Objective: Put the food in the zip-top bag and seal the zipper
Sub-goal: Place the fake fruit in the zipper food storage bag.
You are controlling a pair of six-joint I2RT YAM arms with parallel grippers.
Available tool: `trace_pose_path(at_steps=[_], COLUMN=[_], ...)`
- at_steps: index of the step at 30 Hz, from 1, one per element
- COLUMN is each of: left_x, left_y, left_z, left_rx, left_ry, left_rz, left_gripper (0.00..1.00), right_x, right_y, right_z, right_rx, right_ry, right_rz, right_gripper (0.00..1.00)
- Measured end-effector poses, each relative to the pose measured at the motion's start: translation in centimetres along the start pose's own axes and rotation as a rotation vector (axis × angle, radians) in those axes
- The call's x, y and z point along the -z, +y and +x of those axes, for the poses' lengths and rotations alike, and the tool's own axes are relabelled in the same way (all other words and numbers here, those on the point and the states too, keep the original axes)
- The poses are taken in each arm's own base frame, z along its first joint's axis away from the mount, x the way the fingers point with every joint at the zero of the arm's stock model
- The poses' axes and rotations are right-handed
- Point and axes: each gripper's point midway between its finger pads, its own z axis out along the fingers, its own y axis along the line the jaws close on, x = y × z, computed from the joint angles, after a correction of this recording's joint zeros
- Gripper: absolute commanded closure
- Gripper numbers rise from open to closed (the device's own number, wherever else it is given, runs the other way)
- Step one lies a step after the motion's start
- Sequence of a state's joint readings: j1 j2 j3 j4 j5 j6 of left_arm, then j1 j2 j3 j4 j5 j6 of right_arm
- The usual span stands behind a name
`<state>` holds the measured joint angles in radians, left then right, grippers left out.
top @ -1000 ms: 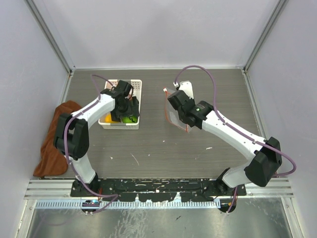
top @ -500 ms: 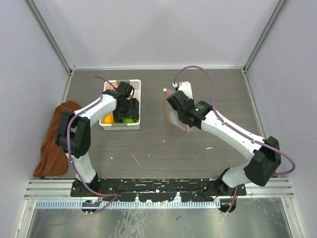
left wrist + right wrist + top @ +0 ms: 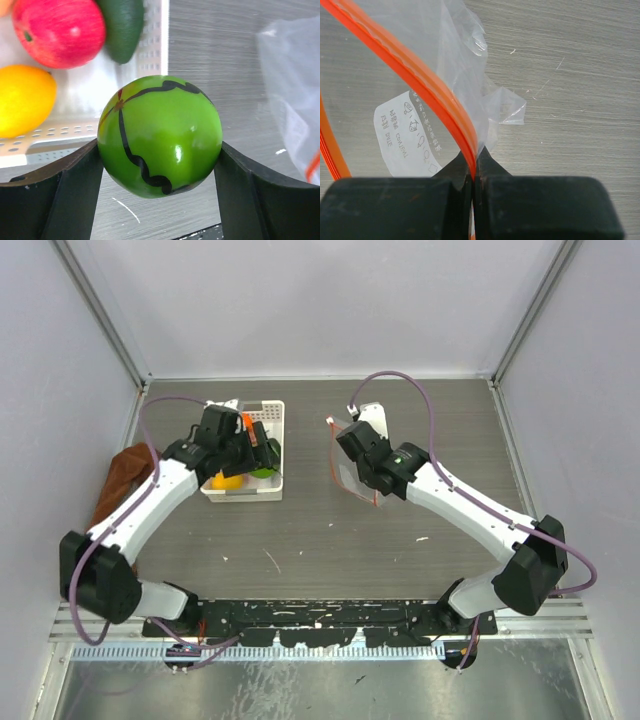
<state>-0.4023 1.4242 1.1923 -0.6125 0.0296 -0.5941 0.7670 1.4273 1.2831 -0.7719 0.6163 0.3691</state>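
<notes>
Now a glossy green toy fruit (image 3: pixel 160 135) is clamped by the left gripper (image 3: pixel 159 150) over the far-left white slotted basket (image 3: pixel 65 131); near the middle of the table, the orange zipper (image 3: pixel 420 83) of the clear plastic bag (image 3: pixel 435 45) is pinched by the right gripper (image 3: pixel 473 171).

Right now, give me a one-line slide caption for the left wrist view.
Left gripper clamps a glossy green toy fruit with black squiggles near the white slotted basket.

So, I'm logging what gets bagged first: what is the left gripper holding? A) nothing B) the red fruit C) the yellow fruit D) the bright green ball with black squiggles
D: the left gripper is clamped on both sides of the bright green ball, while the yellow fruit and red fruit lie in the white basket.
</notes>
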Motion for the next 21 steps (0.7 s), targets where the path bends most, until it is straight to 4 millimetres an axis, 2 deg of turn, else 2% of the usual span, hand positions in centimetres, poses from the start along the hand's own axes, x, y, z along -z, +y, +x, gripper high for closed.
trace_pose_path(at_steps=[8, 14, 18, 21], left_x=[4.6, 8.3, 9.8, 10.1], left_y=[-5.1, -10.5, -13.2, -14.5], left_z=[0.0, 0.0, 0.5, 1.4], left_rx=[-0.083, -0.273, -0.402, -0.484], left_ry=[-0.175, -0.338, -0.433, -0.482], left_rz=[0.315, 0.550, 0.692, 0.768], left_gripper=[0.46, 0.48, 0.52, 0.53], right_x=[0.3, 0.5, 0.6, 0.6], right_y=[0.7, 1.3, 1.5, 1.8], right_z=[-0.2, -0.2, -0.2, -0.1], right_rx=[-0.003, -0.007, -0.008, -0.007], right_ry=[0.004, 0.010, 0.015, 0.020], right_rz=[-0.038, -0.068, -0.085, -0.099], right_gripper=[1.00, 1.00, 1.00, 1.00])
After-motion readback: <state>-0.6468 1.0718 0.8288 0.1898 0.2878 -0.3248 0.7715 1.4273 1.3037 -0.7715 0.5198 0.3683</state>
